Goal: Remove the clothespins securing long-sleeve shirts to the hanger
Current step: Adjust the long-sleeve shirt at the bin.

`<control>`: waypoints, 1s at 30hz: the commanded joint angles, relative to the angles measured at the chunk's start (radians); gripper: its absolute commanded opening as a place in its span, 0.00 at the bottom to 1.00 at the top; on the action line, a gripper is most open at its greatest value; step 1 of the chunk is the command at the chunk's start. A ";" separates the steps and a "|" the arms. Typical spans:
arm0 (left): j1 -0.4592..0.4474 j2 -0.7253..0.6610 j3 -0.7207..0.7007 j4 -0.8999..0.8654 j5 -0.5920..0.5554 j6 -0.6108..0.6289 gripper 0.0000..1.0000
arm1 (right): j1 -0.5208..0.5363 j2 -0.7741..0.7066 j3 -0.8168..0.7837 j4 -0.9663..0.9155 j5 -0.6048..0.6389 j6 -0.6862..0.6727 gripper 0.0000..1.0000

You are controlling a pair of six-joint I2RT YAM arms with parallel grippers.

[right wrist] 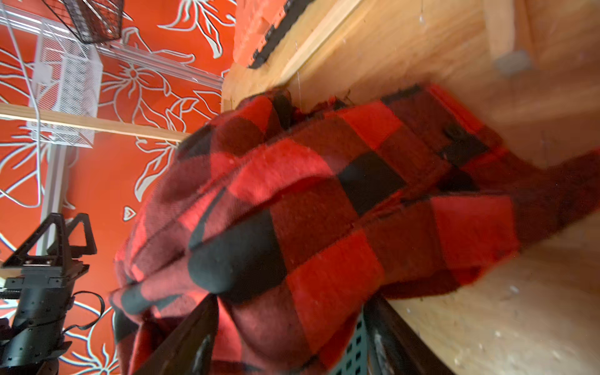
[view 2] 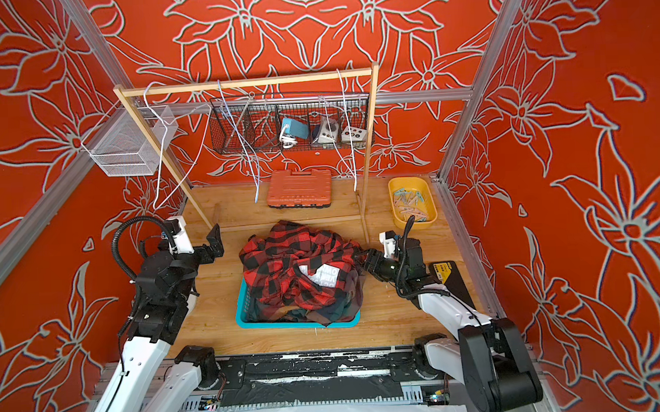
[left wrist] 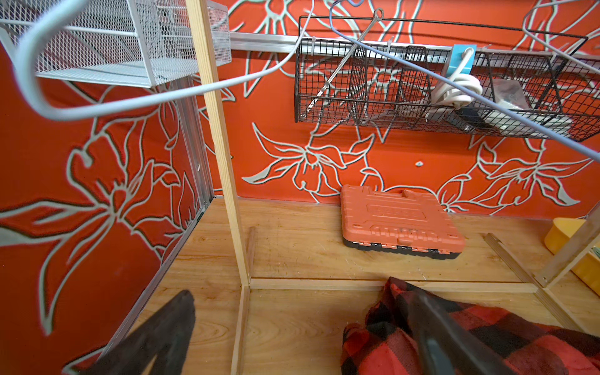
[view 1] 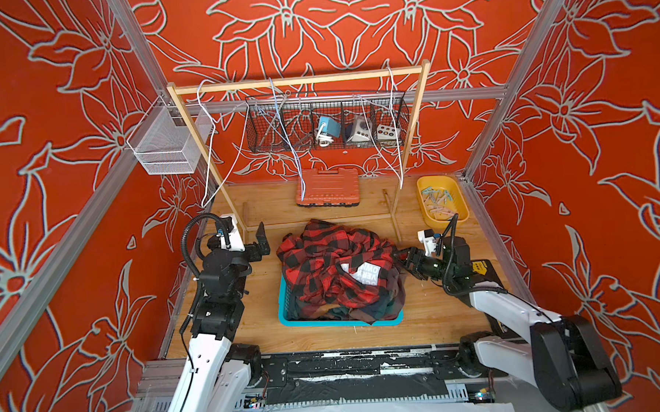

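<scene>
Snag risk first: the right gripper (view 1: 397, 255) sits at 3 o'clock of the shirts (view 1: 335, 268), pushed into the red-and-black shirt (right wrist: 308, 201). Its jaws stand apart with cloth bulging between them, and I can't tell whether they pinch it. If I back out with fabric caught, the pile gets dragged out of the teal basket (view 1: 341, 324) onto the desk (view 1: 432, 309); it already spills over the basket's 12 o'clock rim. At 9 o'clock the left gripper (left wrist: 290, 287) hovers with jaws wide open and empty. A white hanger (left wrist: 97, 108) hangs close to it in the left wrist view, so a careless lift could hook it off the wooden rack (view 1: 296, 81). The right arm's cable runs just beside the yellow tray (view 1: 461, 199) at 2 o'clock, and a swing there could tip it. Count: three hangers, two white plus one blue hanger (view 1: 278, 109), all bare. For shirts I see one red and at least one dark plaid shirt (view 1: 379, 314) beneath; the rest is hidden. The clothespins (view 1: 439, 202) are a heap in the tray, too small to count. I see none on cloth or hangers, though folds could hide one.
</scene>
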 commanded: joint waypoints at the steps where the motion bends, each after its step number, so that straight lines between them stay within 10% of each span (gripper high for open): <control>1: 0.007 0.000 -0.004 0.029 -0.003 0.004 0.98 | -0.003 0.025 -0.013 0.152 0.031 0.032 0.72; 5: 0.007 0.003 -0.005 0.031 -0.001 0.005 0.99 | -0.003 0.062 -0.005 0.219 0.027 0.028 0.62; 12: 0.008 0.004 -0.010 0.035 -0.004 0.003 0.99 | 0.007 -0.025 0.081 0.049 0.060 -0.129 0.00; 22: 0.007 0.013 -0.022 0.047 -0.007 -0.010 0.99 | 0.198 -0.270 0.249 -0.303 0.180 -0.382 0.00; 30: 0.008 0.017 -0.046 0.063 -0.008 -0.075 0.98 | 0.529 -0.187 0.211 -0.334 0.336 -0.398 0.00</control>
